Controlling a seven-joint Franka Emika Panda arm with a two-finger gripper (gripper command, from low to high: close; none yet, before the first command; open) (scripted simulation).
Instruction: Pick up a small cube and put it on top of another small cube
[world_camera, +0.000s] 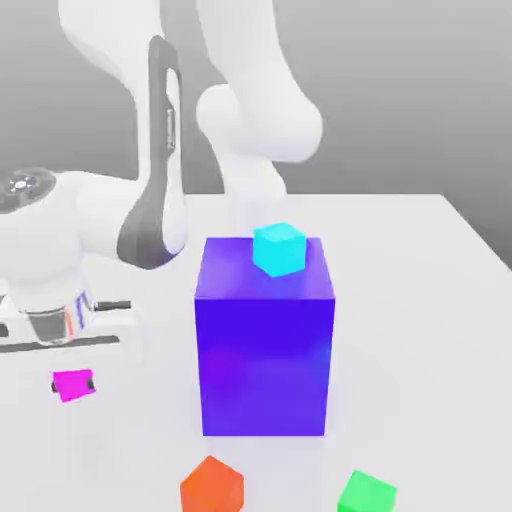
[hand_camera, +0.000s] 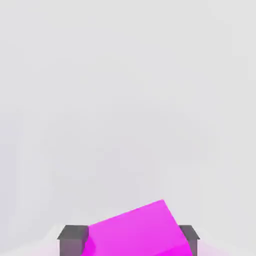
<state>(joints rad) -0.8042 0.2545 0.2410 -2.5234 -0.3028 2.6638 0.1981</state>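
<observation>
Blue-purple block (world_camera: 265, 345) stands between magenta cube (world_camera: 72, 384) and green cube (world_camera: 366, 494).

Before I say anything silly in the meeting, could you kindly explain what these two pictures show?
It is a simulated white robot arm working over a pale table. One picture is taken from a camera off to the side; the other looks out from the arm's hand. On the table stand a big blue block with a cyan cube on top, an orange cube and a green cube. The gripper has its two dark fingers on either side of the pink cube, which sits tilted between them, apparently gripped.
</observation>
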